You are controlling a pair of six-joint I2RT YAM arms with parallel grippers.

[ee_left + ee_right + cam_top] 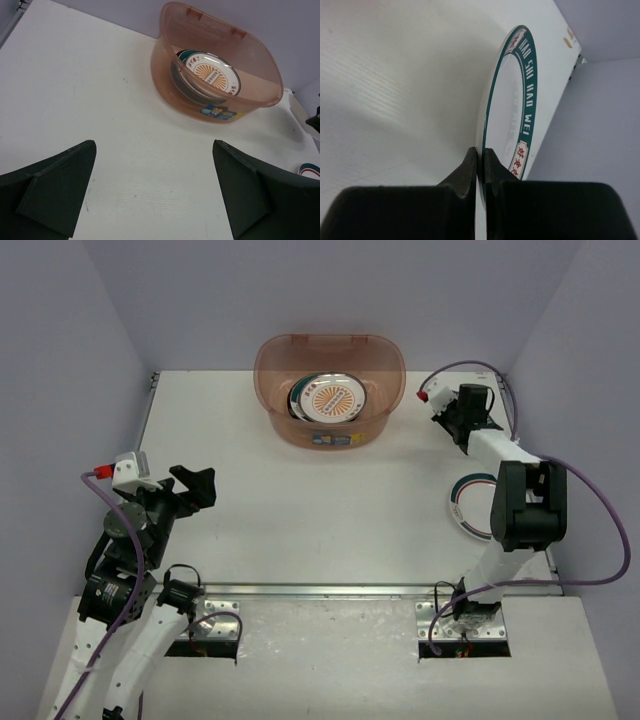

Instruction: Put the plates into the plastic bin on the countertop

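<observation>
The reddish plastic bin (272, 405) stands at the back middle of the white countertop (300, 510). It holds a stack of plates with the orange sunburst plate (332, 400) on top; both the bin (167, 80) and the sunburst plate (214, 75) also show in the left wrist view. My right gripper (480, 150) is shut on the rim of a teal-rimmed white lettered plate (520, 95). From above, another plate (470, 510) lies at the right, partly under my right arm, which hides the fingers. My left gripper (195, 487) is open and empty at the left (154, 145).
Purple walls close in the table at the back and both sides. The table's right edge (570, 55) is close beyond the held plate. A metal strip (330, 590) runs along the front edge. Purple cables loop beside both arms.
</observation>
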